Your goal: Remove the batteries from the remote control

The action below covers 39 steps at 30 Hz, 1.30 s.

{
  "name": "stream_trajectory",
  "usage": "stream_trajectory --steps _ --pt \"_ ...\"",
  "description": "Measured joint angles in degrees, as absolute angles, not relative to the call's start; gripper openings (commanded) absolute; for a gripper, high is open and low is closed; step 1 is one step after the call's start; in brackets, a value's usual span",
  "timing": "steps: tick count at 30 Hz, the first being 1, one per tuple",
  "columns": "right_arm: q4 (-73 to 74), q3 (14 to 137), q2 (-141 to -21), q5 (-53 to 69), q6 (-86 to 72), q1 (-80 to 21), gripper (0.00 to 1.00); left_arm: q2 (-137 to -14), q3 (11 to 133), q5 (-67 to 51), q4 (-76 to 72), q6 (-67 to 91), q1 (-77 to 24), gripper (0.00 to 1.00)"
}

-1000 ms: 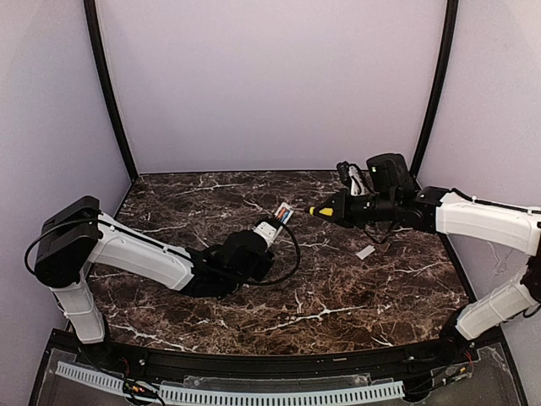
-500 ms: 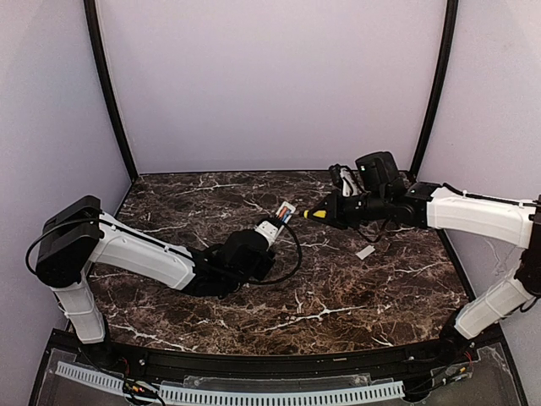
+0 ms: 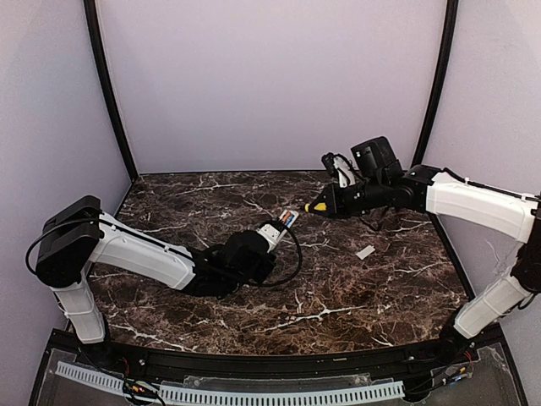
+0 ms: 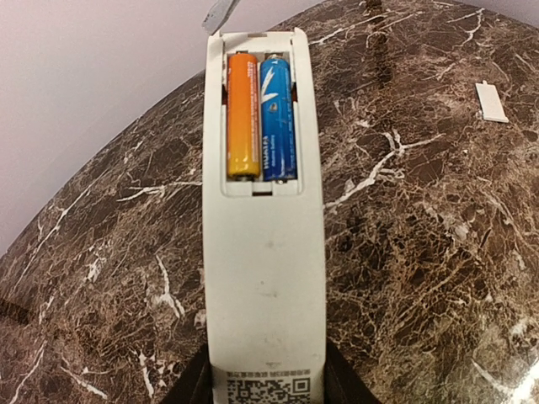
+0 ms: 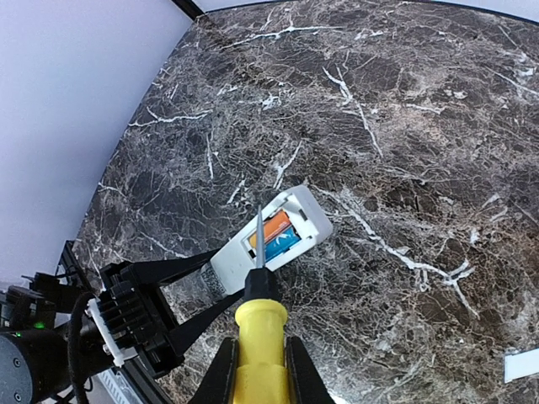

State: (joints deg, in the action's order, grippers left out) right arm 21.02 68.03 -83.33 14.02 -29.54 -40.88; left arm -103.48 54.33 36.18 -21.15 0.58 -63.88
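Two small cylindrical batteries (image 4: 260,118), one orange (image 4: 242,114) and one blue (image 4: 278,118), sit side by side in the open bay at the far end of the slim white plastic remote control (image 4: 264,252), top centre of the left wrist view. Neither is lifted. In the top view the remote sits mid-frame, tilted, bay end toward upper right, apparently clear of the dark marble-patterned desk (image 3: 338,288). Left jaws are clamped on its code-mark end, a dark finger showing on each side at the bottom of the left wrist view. Right jaws are closed on the yellow-handled pry tool with black collar and thin metal blade (image 5: 259,316). In the right wrist view the blade overlaps the bay, but the top view shows the tip just beside the remote's end, upper right of it, so I read no contact yet. The small flat white lid piece (image 3: 365,252) lies on the desk, centre right, well apart from the remote. Step in hand: bringing the tool in for the first pry, nothing unloaded. Next move: get the blade under one battery end and lever up, with the left holding firm. Risk: the tip skids or shoves the remote in the grip.
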Motion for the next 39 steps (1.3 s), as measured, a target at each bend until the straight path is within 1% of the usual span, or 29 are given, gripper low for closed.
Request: stream_trajectory --steps 8,15,27,39 --pt "26.7 70.0 -83.9 14.0 -22.9 -40.9 0.0 -103.2 54.3 32.9 -19.2 0.3 -63.9 0.0" --pt "34.0 72.0 -84.2 14.3 -16.0 -40.9 0.0 -101.8 54.3 28.5 -14.0 -1.1 -63.9 0.0" --pt "39.1 72.0 -83.9 15.5 -13.3 -40.9 0.0 -101.2 54.3 22.4 -10.4 -1.0 -63.9 0.0" --pt "42.2 70.2 -83.9 16.7 -13.4 -40.9 0.0 -101.2 54.4 11.5 -2.7 -0.8 -63.9 0.0"
